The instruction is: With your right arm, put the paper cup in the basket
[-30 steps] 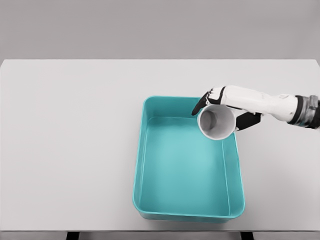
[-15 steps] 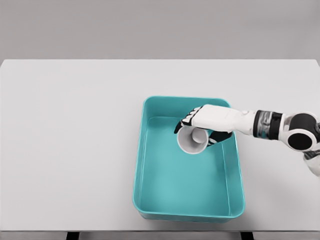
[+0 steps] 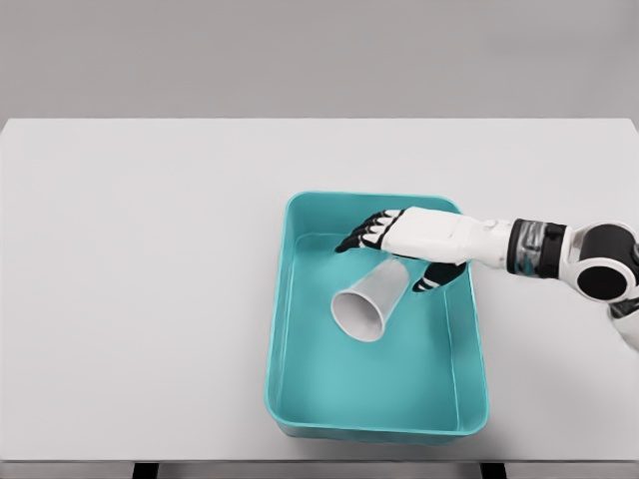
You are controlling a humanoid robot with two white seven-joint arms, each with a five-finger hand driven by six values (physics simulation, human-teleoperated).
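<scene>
One white paper cup (image 3: 365,303) lies tilted in one teal basket (image 3: 283,329); the right hand (image 3: 411,244) is spread above it, holding nothing.

A single head camera looks steeply down from above the near edge of the white table (image 3: 150,299), facing forward, taking in its whole width with the teal basket (image 3: 283,329) near centre.
</scene>
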